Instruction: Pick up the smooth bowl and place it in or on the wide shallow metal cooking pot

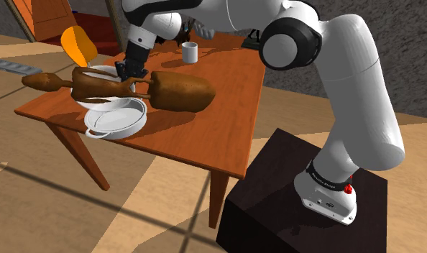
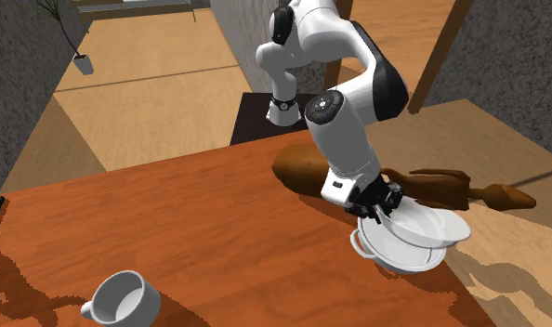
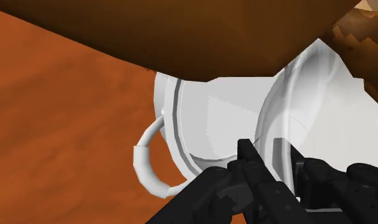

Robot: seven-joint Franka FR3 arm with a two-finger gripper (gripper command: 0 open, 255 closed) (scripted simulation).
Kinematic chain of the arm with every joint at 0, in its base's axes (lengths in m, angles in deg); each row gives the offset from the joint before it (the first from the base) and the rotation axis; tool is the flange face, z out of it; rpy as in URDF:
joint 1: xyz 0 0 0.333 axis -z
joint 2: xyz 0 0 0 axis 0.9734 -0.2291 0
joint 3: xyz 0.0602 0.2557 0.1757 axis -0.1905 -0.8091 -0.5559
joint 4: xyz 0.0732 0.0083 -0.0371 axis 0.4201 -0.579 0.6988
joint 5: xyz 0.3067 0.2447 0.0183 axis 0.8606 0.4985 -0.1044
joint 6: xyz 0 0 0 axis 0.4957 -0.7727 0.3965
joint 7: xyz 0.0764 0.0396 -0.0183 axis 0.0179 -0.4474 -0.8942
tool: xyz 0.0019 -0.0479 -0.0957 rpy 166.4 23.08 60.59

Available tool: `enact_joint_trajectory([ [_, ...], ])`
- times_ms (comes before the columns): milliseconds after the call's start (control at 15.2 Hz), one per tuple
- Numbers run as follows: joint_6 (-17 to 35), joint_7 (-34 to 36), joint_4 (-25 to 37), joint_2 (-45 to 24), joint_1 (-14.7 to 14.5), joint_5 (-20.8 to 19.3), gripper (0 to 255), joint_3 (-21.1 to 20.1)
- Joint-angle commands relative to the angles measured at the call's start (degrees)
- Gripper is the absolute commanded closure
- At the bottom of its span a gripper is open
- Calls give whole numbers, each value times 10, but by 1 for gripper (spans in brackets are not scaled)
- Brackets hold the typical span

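Hand (image 3: 280, 164) pinched on the rim of smooth white bowl (image 3: 324, 105), shallow, glossy, tilted over white loop-handled pot (image 3: 203, 121)

Home: wooden table (image 1: 226, 122), mug (image 2: 121, 299), houseplant (image 2: 83, 63)

You have one white bowl (image 2: 430, 226) and one shallow white pot (image 1: 118, 121), both right at the gripper (image 2: 384, 209). One long brown carved object lies just beside it. Farther from it there are one cup (image 1: 189, 51) and one orange object (image 1: 79, 43).
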Motion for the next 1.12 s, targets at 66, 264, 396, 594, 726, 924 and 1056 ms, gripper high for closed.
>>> enact_joint_trajectory([
  [66, 17, -12, -15, -4, 0, 5, 255, -2],
  [264, 32, -22, -26, -11, -1, 10, 255, -3],
  [396, 40, -28, -32, -15, -1, 13, 255, -4],
  [594, 40, -28, -32, -15, -2, 13, 255, -3],
  [726, 40, -28, -32, -15, -2, 14, 255, -3],
  [924, 39, -29, -32, -15, -3, 15, 255, -2],
  [1056, 39, -25, -18, -26, -3, 15, 0, -3],
])
